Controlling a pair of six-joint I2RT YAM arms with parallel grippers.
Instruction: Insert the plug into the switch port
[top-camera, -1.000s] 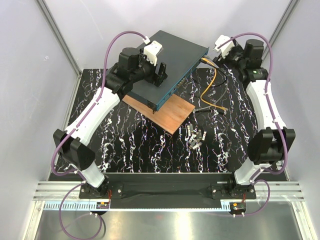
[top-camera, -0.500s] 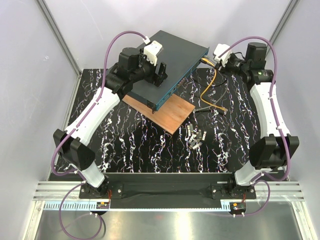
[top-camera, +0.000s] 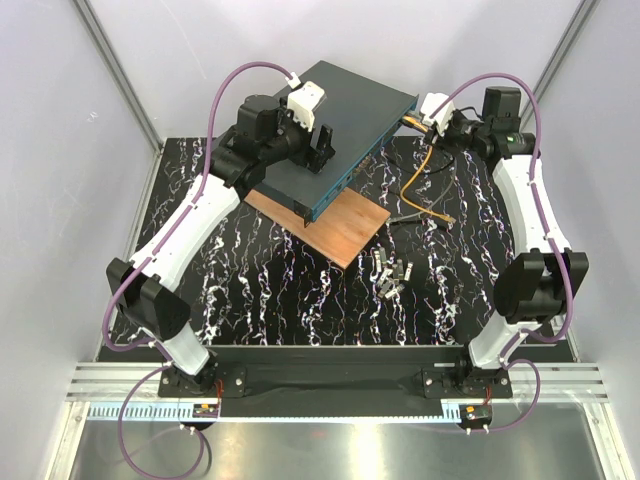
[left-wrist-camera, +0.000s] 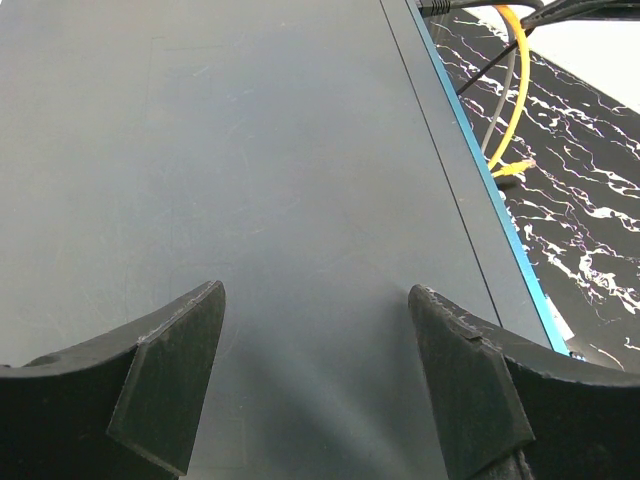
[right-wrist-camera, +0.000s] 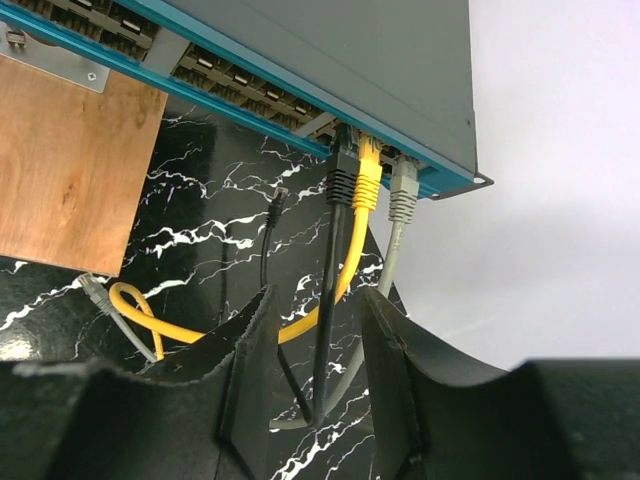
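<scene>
Plug (right-wrist-camera: 368, 172) is sitting in the port (right-wrist-camera: 366, 146); right gripper (right-wrist-camera: 314, 372) is gaping near it, left gripper (left-wrist-camera: 315, 375) gaping over the box (left-wrist-camera: 250, 170)

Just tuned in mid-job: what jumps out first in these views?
The dark grey switch with its teal front lies partly on a wooden board at the table's far middle, with the open left gripper over its lid. At its right end a black cable, the yellow plug and a grey cable sit plugged in side by side, the open right gripper just below.
</scene>
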